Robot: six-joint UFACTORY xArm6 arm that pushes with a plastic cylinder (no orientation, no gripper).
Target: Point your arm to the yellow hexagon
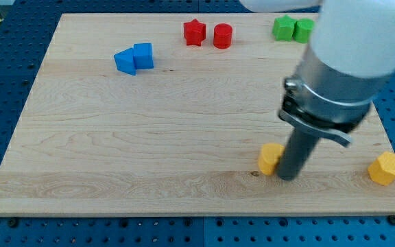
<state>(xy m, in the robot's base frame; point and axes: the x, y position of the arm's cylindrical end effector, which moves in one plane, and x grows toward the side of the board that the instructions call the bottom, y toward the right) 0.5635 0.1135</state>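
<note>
The rod comes down near the view's bottom, right of centre, and my tip (290,177) rests on the wooden surface (149,137) just beside a yellow block (271,158), which sits at the tip's left and is partly hidden by the rod. Its shape is hard to make out from here. A second yellow piece, the yellow hexagon (387,168), stands well apart at the view's right edge, close to the bottom corner of the board; its faceted outline is plain to see. That one looks to be the target.

It seems a small, rigid, light block, probably plastic or painted wood, likely to slide easily on the smooth board at the least nudge. There are no jaws on this arm, so nothing is clenched or released; the rod can only push or point. Approaching the hexagon's flat side squarely would keep it from spinning away.

Further up lie a blue pair (134,57), a red star (194,31), a red cylinder (223,35) and two green blocks (293,28). No container is anywhere on the board.
</note>
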